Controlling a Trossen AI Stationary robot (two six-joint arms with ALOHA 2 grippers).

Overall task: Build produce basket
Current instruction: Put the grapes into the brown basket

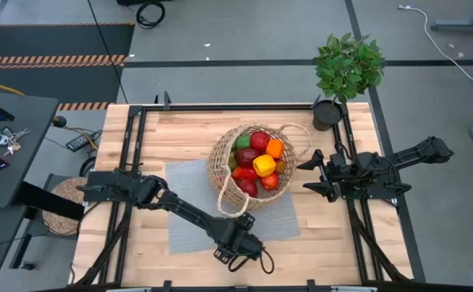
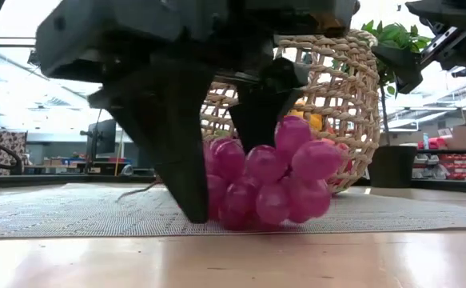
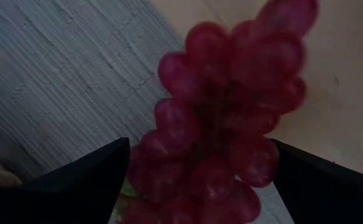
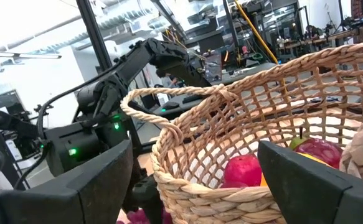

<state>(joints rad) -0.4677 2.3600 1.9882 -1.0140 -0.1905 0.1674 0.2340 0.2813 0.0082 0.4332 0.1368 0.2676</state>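
Note:
A bunch of purple grapes (image 2: 272, 180) (image 3: 218, 124) lies on the grey mat (image 1: 187, 203) near the table's front edge. My left gripper (image 1: 238, 247) (image 2: 229, 192) (image 3: 200, 146) points down over it, open, one finger on each side of the bunch; in the high view it hides the grapes. The wicker basket (image 1: 220, 154) (image 4: 243, 124) stands upright on the mat's far part. It holds produce (image 1: 256, 162): red apples, a yellow pepper, an orange and green pieces. My right gripper (image 1: 313, 174) (image 4: 193, 162) waits open at the basket's right side. My left gripper straddles the grape bunch from above, fingers pointing down. One finger (image 2: 177, 160) reaches down to the mat on the bunch's near side. Whether either finger touches the grapes, I cannot tell. The bunch rests on the mat.
A potted green plant (image 1: 346, 73) stands at the table's far right corner. Black frame rails (image 1: 131, 154) run along the table's left, right and far sides. A round woven mat (image 1: 58, 207) lies off the table at the left.

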